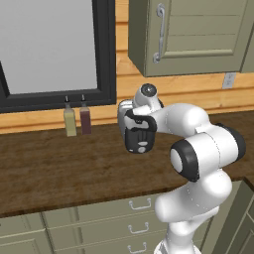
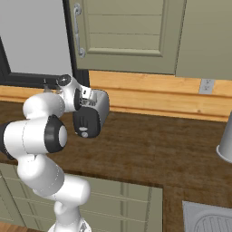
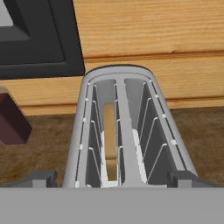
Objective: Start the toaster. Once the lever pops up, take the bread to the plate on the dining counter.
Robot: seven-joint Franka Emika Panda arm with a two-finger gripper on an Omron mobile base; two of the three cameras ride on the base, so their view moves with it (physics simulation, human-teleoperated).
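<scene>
Fingers [image 3: 112,179] spread wide, grasping nothing, above the toaster [image 3: 127,131] with 1 bread [image 3: 110,144] slice seated low – risk: descending here misses the end-panel lever [image 2: 86,118] – toaster unstarted.

White arm [image 1: 198,163], glossy, built of fat rounded segments like stacked capsules. Joints marked by dark, near-black bands; one broad black ring circles a flat white round cap on the elbow segment [image 2: 47,133]. A second dark band shows on the far side of the same bulky link in the left base view. Small grey domed cap [image 1: 148,90] tops the wrist. Lower links swell into smooth white bulbs above the base. Gripper [image 3: 113,177] finger tips small, dark grey, blocky, squared at the ends. No cables, no lettering visible.
</scene>
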